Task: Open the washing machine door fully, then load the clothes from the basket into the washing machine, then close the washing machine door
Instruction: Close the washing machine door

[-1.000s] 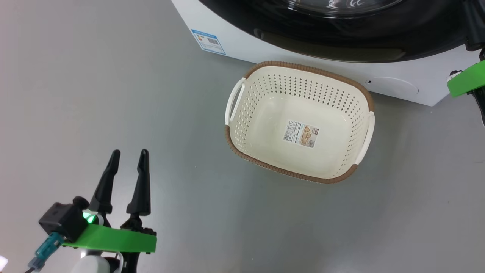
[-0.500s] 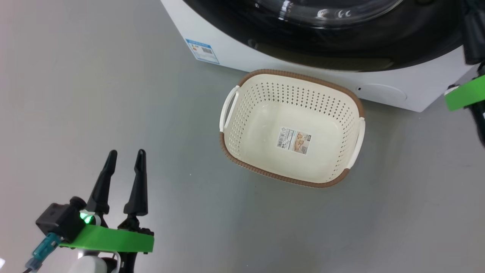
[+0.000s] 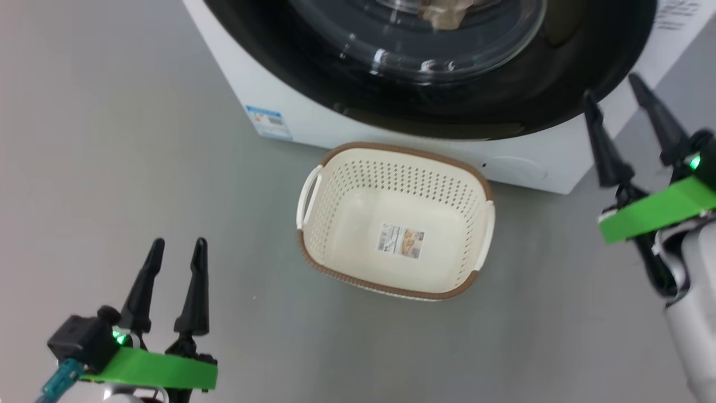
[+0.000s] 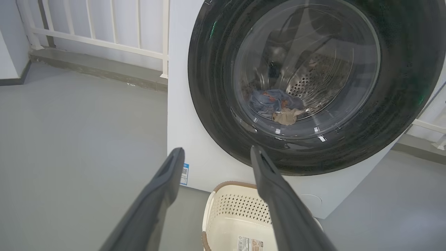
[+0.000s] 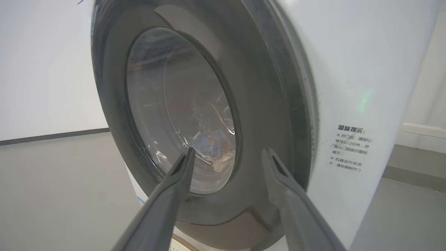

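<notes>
The washing machine door (image 4: 216,87) sits shut over the clothes (image 4: 275,103) in the drum (image 4: 308,85); the basket (image 3: 341,184) stands empty on the floor (image 3: 140,168) before it; left gripper (image 3: 179,242) and right gripper (image 3: 609,87) gape, holding nothing — a door not latched could swing open

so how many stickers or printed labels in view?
3: a blue label low at the front left of the washing machine, a sticker on the floor of the basket, a printed notice on the machine's right side. More may be hidden.
</notes>
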Motion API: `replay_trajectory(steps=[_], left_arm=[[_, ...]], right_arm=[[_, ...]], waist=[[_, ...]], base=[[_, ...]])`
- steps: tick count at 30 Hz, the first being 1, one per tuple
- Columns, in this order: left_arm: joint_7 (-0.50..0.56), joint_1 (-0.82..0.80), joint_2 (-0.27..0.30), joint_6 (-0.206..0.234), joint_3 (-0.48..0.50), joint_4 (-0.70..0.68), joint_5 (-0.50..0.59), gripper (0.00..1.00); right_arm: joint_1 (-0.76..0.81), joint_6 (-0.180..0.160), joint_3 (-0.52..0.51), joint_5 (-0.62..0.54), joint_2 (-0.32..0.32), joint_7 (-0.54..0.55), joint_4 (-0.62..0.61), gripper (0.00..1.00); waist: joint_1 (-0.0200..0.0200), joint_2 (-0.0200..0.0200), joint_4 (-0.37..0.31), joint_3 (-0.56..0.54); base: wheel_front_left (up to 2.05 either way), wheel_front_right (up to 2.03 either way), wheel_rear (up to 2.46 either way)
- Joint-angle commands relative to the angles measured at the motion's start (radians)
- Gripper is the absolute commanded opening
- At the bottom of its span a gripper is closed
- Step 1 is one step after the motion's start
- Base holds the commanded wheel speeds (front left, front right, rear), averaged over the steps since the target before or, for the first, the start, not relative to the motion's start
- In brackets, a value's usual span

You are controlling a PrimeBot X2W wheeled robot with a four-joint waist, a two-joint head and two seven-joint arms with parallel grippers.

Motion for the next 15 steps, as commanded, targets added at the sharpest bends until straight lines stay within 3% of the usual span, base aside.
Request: replay_trajectory(steps=[1, 15], left_arm=[[-0.009, 0.007, 0.033, -0.003, 0.037, -0.027, 0.019, 1.00], [-0.009, 0.073, 0.033, -0.003, 0.074, -0.011, 0.036, 1.00]], right_arm=[[0.048, -0.006, 0.011, -0.004, 0.013, -0.005, -0.041, 1.00], [0.214, -0.006, 0.009, 0.021, 0.084, -0.005, -0.112, 1.00]], waist=[[0.0000, -0.0001, -0.049, -0.051], [0.0000, -0.0001, -0.196, -0.154]], base=[[0.00, 0.00, 0.00], [0.00, 0.00, 0.00]])
